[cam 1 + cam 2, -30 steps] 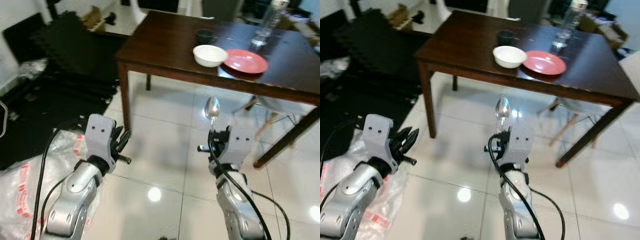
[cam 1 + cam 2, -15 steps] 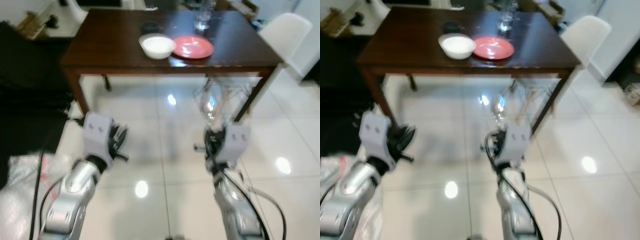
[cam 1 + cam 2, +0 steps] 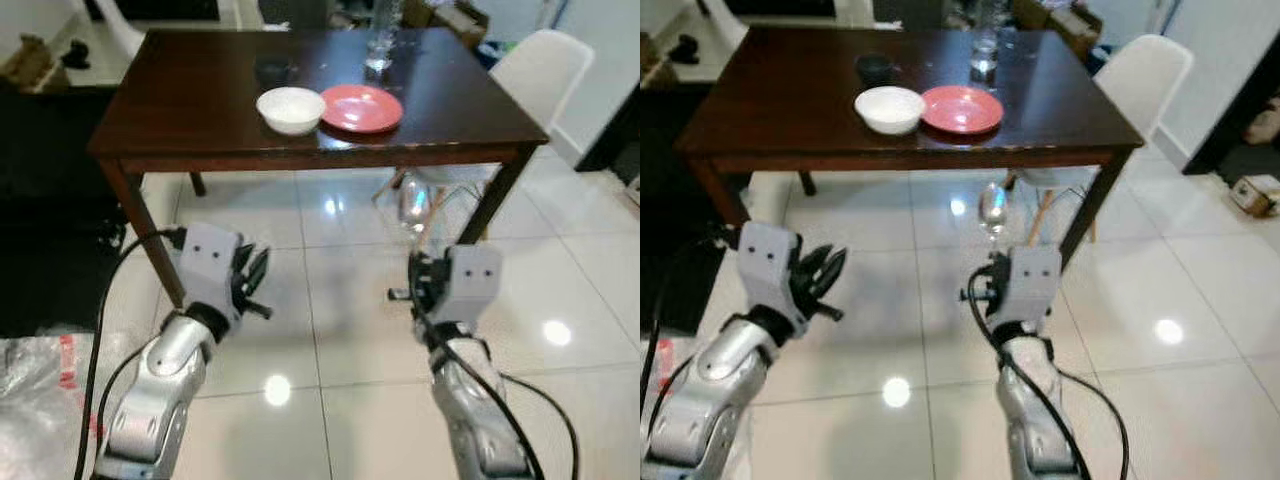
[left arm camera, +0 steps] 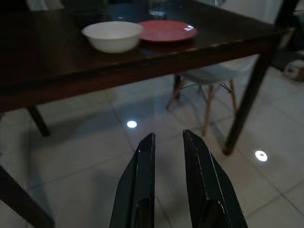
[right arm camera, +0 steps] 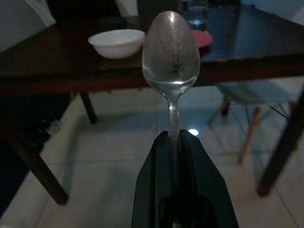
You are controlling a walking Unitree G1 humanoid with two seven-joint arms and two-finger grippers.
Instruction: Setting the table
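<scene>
Step in hand, as judged: carry the spoon (image 5: 171, 57) to the tabletop (image 3: 190, 95) and place it beside the dishes already set.

**Tool state**
- Right tool (image 5: 174, 137): fingers closed on the spoon handle. The spoon is about level with its bowl beyond the fingertips.
- Left tool (image 4: 168, 140): fingers parallel with a narrow gap, holding nothing.

**Location of task items**
- The spoon is in the air in front of the robot, over the tiled floor (image 3: 330, 300), short of the near table edge.
- On the tabletop, toward 12 o'clock: a white bowl (image 3: 291, 108) and, touching or just beside it at its 3 o'clock, a red plate (image 3: 361, 107).
- A dark cup (image 3: 272, 70) and a clear bottle (image 3: 378, 55) stand beyond them.
- A white chair (image 3: 540, 75) stands at 1 o'clock, at the table's right end.

**Procedure notes**
1. Close the distance to the table edge before extending the arm.
2. Keep the grip firm; a thin handle may pivot between the fingers.
3. Keep the spoon about horizontal while lowering it.
4. Aim for bare wood at the plate's 3 o'clock; avoid striking the plate rim.

**Arm pose**
- Right arm: forearm raised, tool pointing forward, about level.
- Left arm: bent at the elbow, tool pointing forward toward the table, idle.
</scene>
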